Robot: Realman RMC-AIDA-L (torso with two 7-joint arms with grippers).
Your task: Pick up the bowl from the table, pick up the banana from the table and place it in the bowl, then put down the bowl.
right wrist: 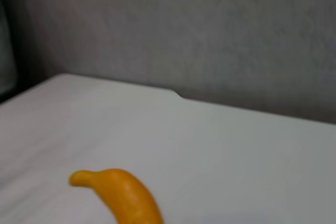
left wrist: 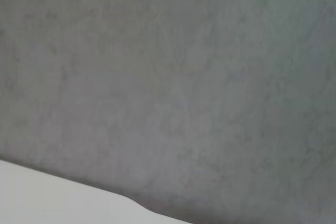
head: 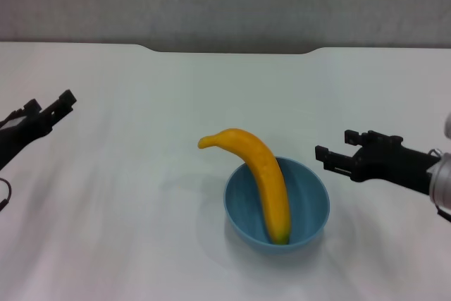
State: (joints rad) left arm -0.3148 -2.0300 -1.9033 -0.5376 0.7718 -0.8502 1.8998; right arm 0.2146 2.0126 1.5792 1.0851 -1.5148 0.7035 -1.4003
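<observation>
The light blue bowl (head: 310,195) stands on the white table (head: 127,195) at the front middle. The yellow-orange banana (head: 264,174) lies in it, its blunt end down inside and its stem tip sticking out over the far left rim. The banana's stem end also shows in the right wrist view (right wrist: 123,192). My right gripper (head: 332,147) is open and empty, just to the right of the bowl, higher than its rim and not touching it. My left gripper (head: 53,103) is open and empty at the far left, well away from the bowl.
The table's far edge has a shallow notch (head: 229,51) in front of a grey wall. The left wrist view shows only that wall and a corner of the table (left wrist: 42,198). Bare tabletop lies all around the bowl.
</observation>
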